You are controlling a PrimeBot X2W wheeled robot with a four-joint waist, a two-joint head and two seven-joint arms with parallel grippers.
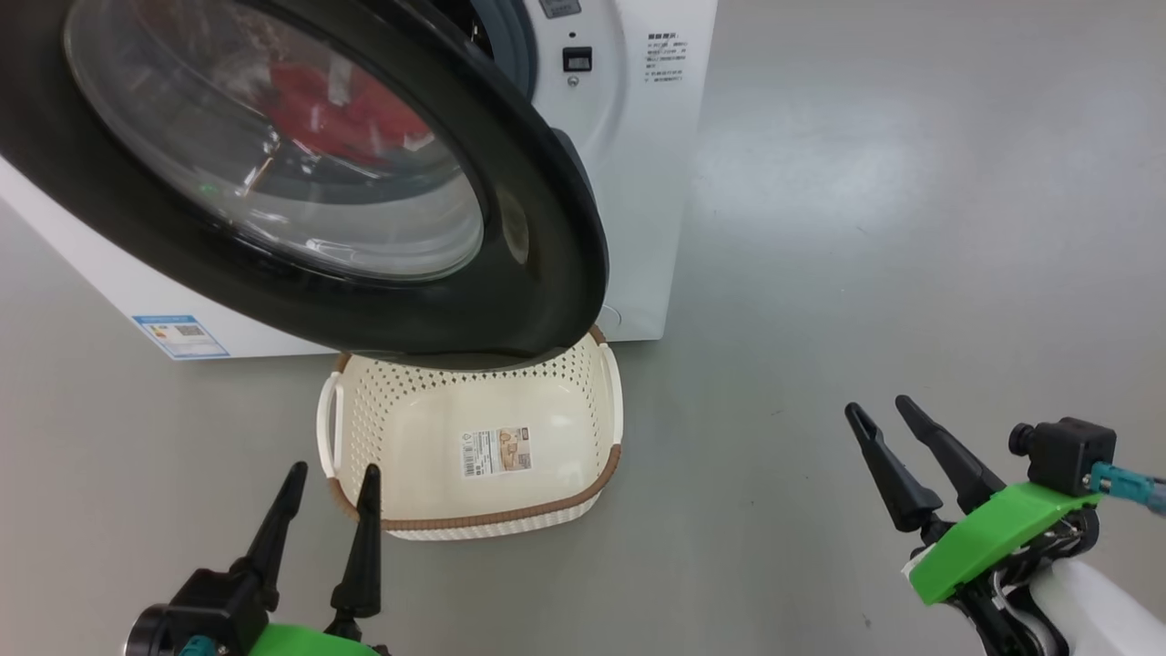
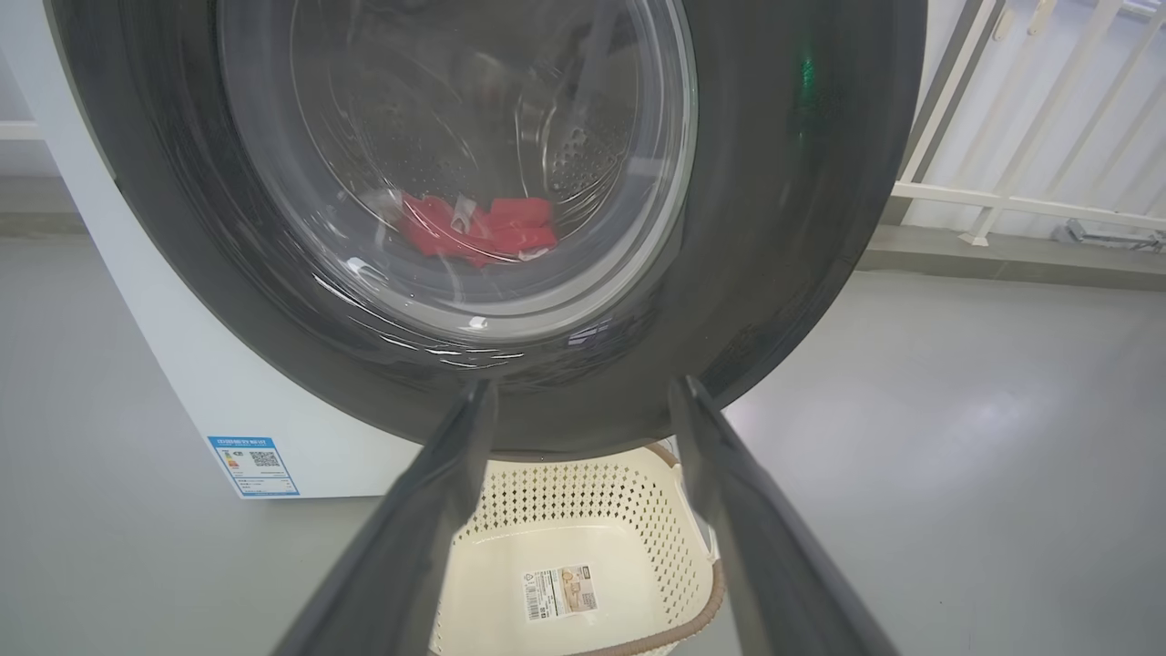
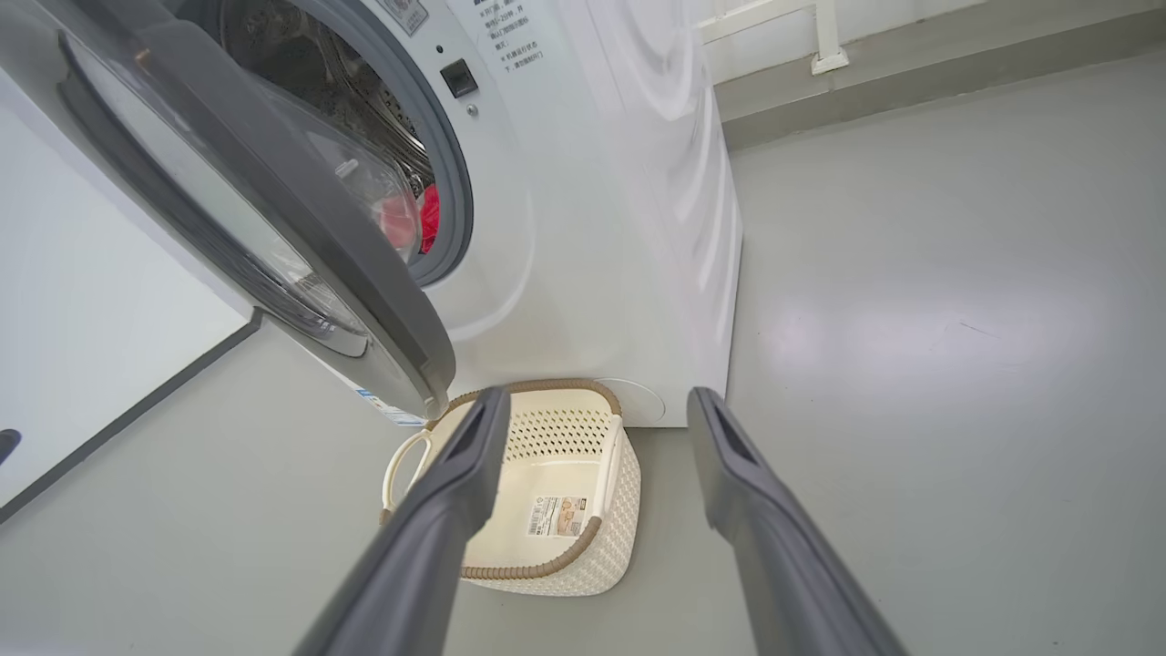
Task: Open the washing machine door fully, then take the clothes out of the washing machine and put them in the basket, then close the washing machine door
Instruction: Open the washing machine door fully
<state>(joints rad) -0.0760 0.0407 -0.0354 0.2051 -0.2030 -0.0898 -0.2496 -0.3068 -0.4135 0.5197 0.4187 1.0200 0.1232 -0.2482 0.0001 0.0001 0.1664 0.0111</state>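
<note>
The washing machine door, black-rimmed with a clear glass bowl, stands partly open over the basket. The white washing machine sits behind it. Red clothes lie in the steel drum, seen through the glass and through the door gap. The cream basket rests on the floor below the door with nothing but a sticker inside. My left gripper is open at the lower left, just in front of the basket. My right gripper is open at the lower right, well clear of the machine.
Grey floor spreads to the right of the machine. A white railing and a kerb run behind at the right in the left wrist view. A blue label marks the machine's lower left front.
</note>
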